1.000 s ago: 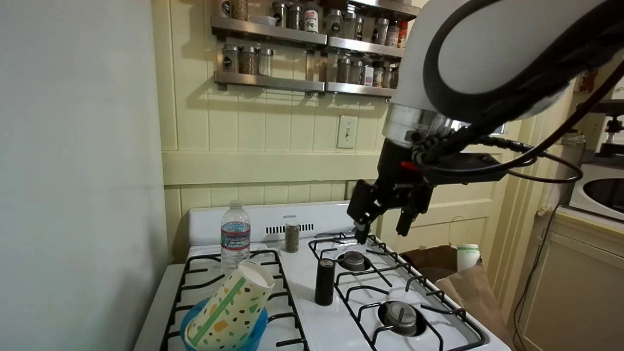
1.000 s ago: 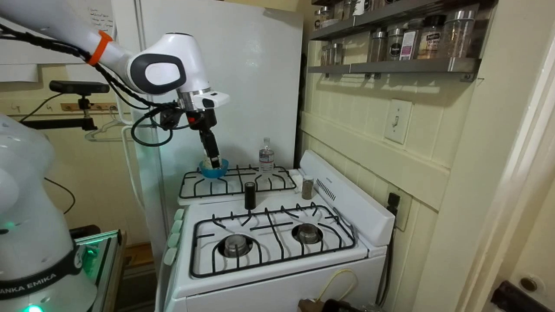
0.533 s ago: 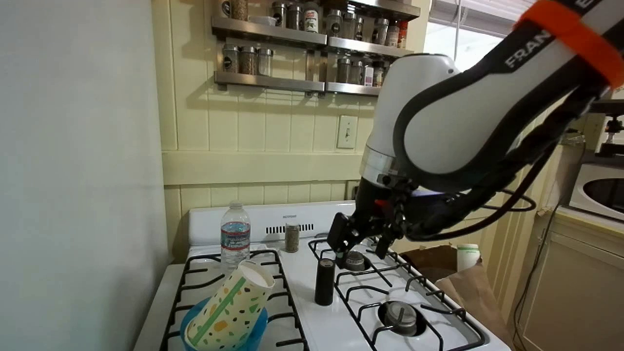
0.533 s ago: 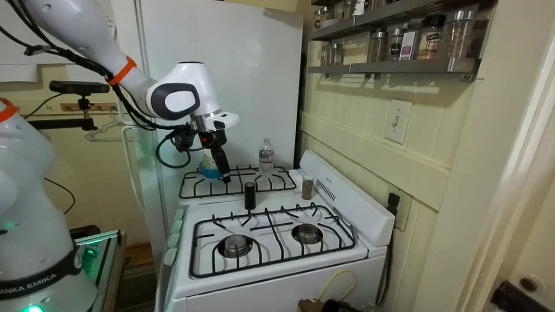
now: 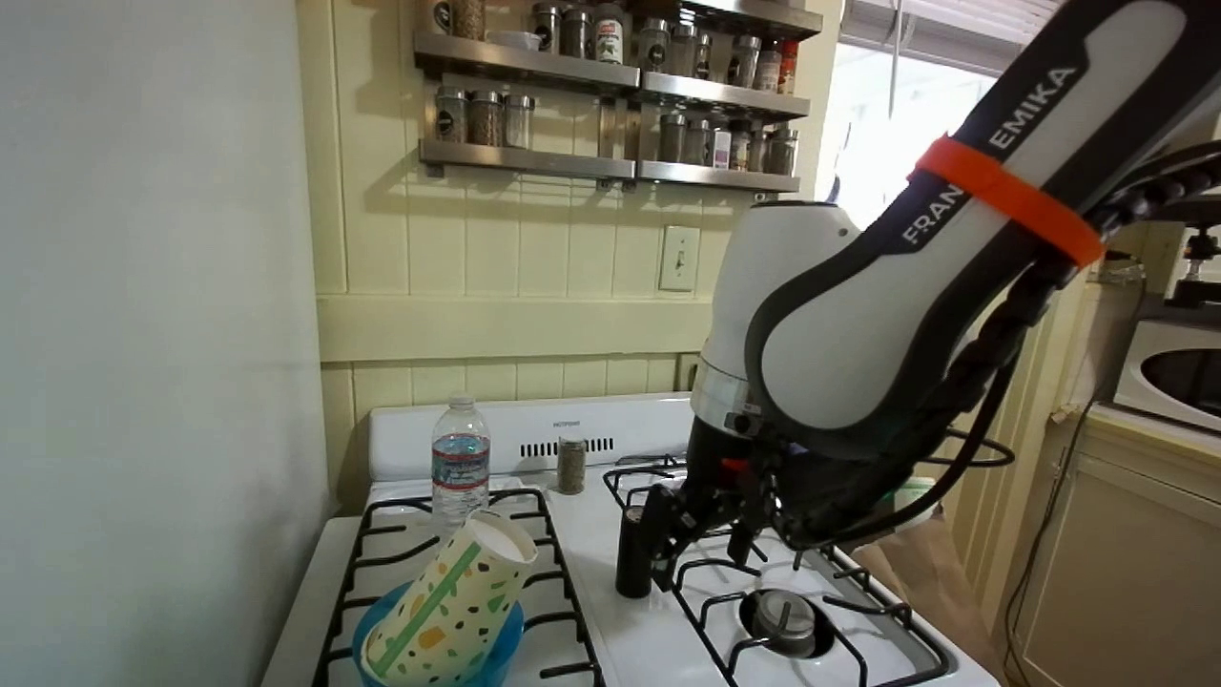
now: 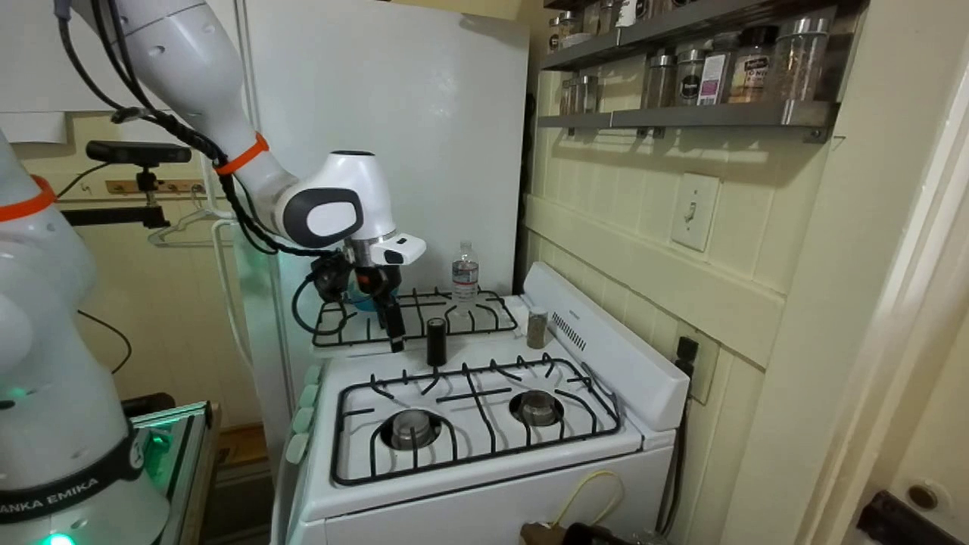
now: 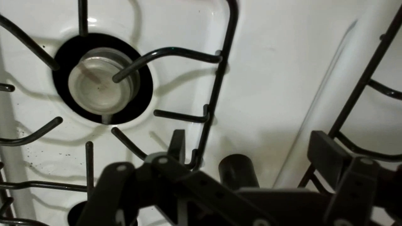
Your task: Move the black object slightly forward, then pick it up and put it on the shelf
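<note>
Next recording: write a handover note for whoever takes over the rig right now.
Gripper: jaws open and empty, beside the black object, not touching it.
Black object: upright on the stovetop between the burner grates.
Shelf: on the wall above, lined with jars.
Done: nothing gripped or shelved; whether the forward move is made, I can't tell.
Left: that move if owed, then grasp, lift, shelve.
</note>
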You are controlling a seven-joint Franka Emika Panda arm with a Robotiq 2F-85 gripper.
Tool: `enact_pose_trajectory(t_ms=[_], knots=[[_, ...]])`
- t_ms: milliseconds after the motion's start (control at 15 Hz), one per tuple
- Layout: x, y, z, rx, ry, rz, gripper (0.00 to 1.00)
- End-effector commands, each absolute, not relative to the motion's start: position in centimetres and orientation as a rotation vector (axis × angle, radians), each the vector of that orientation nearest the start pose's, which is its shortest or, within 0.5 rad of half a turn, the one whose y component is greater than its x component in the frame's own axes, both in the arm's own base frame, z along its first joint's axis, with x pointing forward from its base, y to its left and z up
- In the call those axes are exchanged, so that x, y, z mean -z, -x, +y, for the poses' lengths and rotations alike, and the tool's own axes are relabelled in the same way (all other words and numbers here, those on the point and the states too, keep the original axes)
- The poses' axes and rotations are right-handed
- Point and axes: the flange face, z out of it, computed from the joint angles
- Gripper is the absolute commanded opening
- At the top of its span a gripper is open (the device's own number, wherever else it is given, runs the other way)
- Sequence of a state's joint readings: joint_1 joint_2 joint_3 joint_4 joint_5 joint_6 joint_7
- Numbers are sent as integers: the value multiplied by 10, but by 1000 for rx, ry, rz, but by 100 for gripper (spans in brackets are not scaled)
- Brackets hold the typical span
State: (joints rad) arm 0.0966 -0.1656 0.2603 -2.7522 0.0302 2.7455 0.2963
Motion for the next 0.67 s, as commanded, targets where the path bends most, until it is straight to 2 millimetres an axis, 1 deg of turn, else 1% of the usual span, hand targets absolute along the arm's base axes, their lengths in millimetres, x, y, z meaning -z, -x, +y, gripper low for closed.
enact_pose_trajectory(t_ms=[0,67,133,400,600], knots=[[-281,-382,137,237,3109,-63,100],[-281,-382,137,237,3109,-67,100],[-283,-386,138,269,3099,-41,100],[-296,-412,143,389,3045,43,100],[-297,-427,147,402,3043,78,100]])
